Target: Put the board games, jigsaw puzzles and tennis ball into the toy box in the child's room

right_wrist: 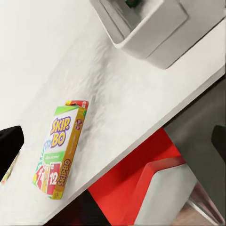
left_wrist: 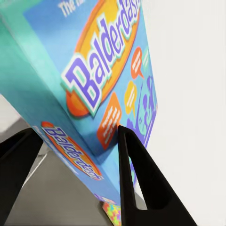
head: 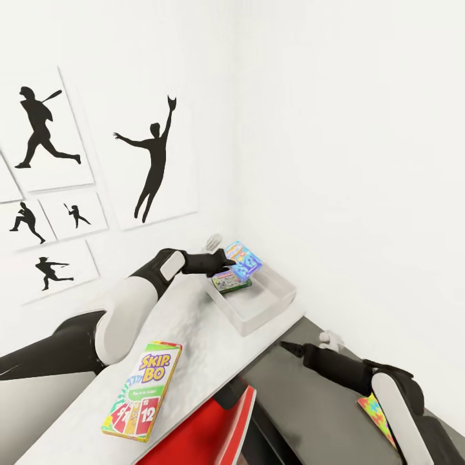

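Head view: the left gripper [head: 227,263] holds the Balderdash box [head: 243,260] tilted over the bin [head: 279,300], above a green-edged box [head: 230,281]; Skip-Bo [head: 142,390] lies nearer the left arm. Left wrist: fingers [left_wrist: 136,179] clamp the box's edge; right wrist: right fingers wide, empty, Skip-Bo's [right_wrist: 59,148] long axis pointing toward the bin [right_wrist: 155,33].

A blue Balderdash game [head: 243,259] is tilted above the grey toy box [head: 268,309], which holds the Monopoly box [head: 227,282]; Skip-Bo [head: 143,390] lies flat on the desk [head: 194,336].
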You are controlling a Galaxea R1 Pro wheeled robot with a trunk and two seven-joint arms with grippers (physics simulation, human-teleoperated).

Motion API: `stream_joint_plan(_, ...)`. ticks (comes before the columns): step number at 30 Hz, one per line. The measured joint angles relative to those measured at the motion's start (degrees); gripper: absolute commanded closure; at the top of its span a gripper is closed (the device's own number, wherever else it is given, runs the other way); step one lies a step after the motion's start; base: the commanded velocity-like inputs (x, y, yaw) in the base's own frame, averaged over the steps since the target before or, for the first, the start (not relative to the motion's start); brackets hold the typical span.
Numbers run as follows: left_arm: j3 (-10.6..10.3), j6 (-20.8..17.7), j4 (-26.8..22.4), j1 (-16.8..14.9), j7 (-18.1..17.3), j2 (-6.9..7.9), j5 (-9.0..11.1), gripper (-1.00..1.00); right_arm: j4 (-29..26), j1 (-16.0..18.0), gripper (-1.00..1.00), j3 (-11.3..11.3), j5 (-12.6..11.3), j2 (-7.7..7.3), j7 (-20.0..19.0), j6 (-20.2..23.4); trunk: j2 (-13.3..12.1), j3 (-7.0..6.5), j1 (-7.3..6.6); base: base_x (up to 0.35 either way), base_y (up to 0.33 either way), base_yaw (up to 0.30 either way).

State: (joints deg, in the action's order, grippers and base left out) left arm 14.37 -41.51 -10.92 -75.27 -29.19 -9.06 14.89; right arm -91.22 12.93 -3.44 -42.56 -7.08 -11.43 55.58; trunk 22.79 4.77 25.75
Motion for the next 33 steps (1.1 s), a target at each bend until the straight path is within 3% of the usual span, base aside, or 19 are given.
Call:
stream_joint_plan(2,0.0,2.2,1.8,0.0,0.1,-0.05,-0.3,1.00,0.0,0.0,-1.00,-1.1,0.0,-0.73,-7.8,0.9,0.0,0.00,0.00,0.000,0.000,0.000)
stream_joint_plan(5,0.2,3.9,2.6,0.0,0.2,-0.50,-0.1,1.00,0.0,-0.1,-1.00,-1.5,0.2,-1.00,-12.8,1.1,0.0,0.00,0.00,0.000,0.000,0.000)
stream_joint_plan(13,0.2,9.2,7.0,0.1,3.2,-0.94,-0.5,1.00,0.0,0.0,-1.00,-1.8,0.3,-1.28,-14.8,1.2,0.0,0.00,0.00,0.000,0.000,0.000)
stream_joint_plan(19,0.2,10.6,8.2,0.1,3.6,-0.94,-0.4,1.00,0.0,-0.3,-1.00,-5.6,0.2,-1.28,-15.1,1.2,0.0,0.00,0.00,0.000,0.000,0.000)
stream_joint_plan(22,0.3,12.1,8.8,0.1,4.3,-0.94,-0.4,1.00,0.0,-0.6,-1.00,-8.0,0.1,-1.31,-18.4,1.3,0.0,0.02,0.00,0.000,0.000,0.000)
stream_joint_plan(25,0.3,12.6,8.9,0.2,4.7,-0.94,-0.3,1.00,0.0,-0.8,-1.00,-8.9,0.3,-1.31,-23.1,1.1,0.0,0.14,0.00,0.000,0.000,0.000)
stream_joint_plan(29,0.2,12.9,9.0,0.2,5.0,-0.94,-0.4,1.00,0.0,-0.9,-1.00,-10.2,0.3,-1.30,-25.4,1.1,0.0,0.43,0.00,0.000,0.000,0.000)
stream_joint_plan(33,0.2,12.9,9.0,0.2,7.6,-0.94,-0.5,1.00,0.0,-1.0,-1.00,-10.9,0.2,-1.28,-26.3,1.5,0.0,0.79,0.00,0.000,0.000,0.000)
